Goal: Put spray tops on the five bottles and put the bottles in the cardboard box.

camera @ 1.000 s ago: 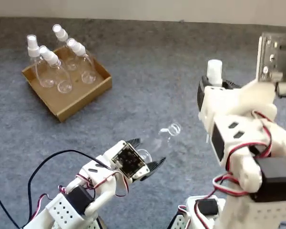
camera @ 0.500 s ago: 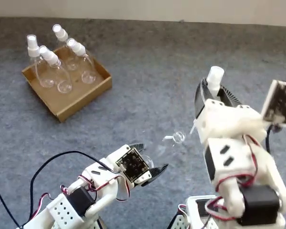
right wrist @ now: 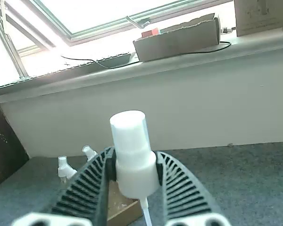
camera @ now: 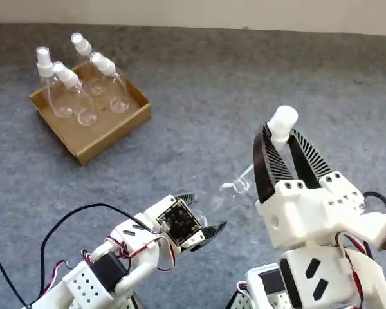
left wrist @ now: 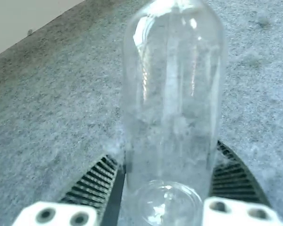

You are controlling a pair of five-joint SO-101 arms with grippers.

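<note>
Clear plastic, the bottle [left wrist: 172, 117] looks light, slippery and easy to squash, so hold its fat middle softly. The left jaws are closed on it. The right jaws pinch the white spray top [right wrist: 131, 155] by its collar. Far beyond both jaws, four capped bottles [camera: 77, 96] stand in the cardboard box [camera: 116, 133].

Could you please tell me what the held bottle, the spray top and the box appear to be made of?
The bottle looks like clear, glossy plastic, possibly glass: the grey surface shows through it, with bright highlights. The spray top seems smooth, opaque white plastic. The box appears matte brown cardboard, with thin walls.
</note>
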